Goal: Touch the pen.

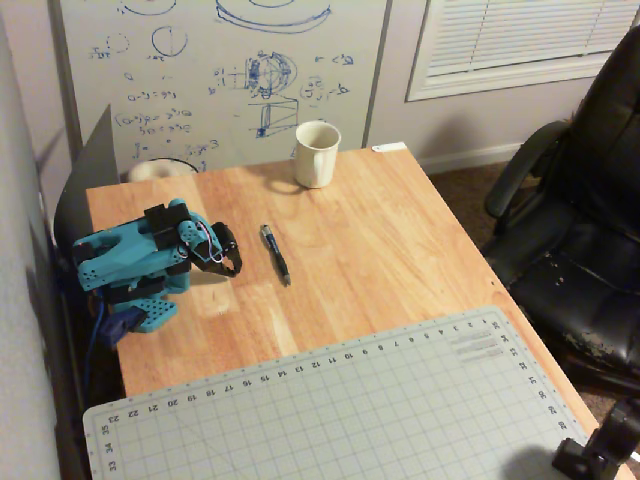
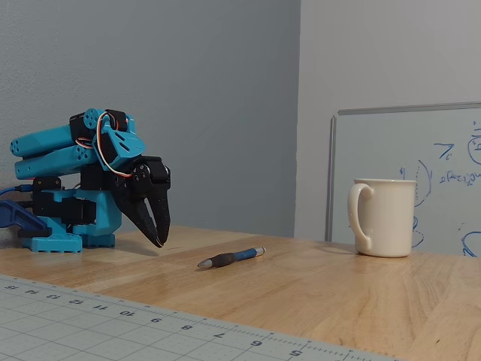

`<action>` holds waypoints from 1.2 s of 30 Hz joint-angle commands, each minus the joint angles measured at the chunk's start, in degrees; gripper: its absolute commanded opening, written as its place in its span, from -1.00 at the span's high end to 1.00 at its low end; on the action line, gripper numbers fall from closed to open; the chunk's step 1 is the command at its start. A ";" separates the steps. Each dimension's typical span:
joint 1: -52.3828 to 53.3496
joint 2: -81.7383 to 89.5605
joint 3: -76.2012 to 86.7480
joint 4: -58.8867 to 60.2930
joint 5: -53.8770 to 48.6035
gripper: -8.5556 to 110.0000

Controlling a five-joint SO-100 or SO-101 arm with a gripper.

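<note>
Arm folded at its base, reach to the pen not yet begun.

The gripper (image 2: 159,242), fingers together and empty, hangs tips-down near the table (image 1: 380,260); the pen (image 1: 275,254) lies apart from it (toward the mug (image 1: 317,153)), so it must extend. The overhead view shows that gap; the fixed view shows tip height.

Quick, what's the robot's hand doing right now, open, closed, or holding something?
Hand: black fingers nearly together, pointing down at the wooden table, holding nothing; clear of the dark blue pen.
</note>
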 commanded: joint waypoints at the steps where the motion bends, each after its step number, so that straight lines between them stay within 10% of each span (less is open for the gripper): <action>1: -0.18 1.58 -0.70 -0.18 -0.44 0.85; 36: -1.49 -77.96 -53.17 -18.37 0.00 0.85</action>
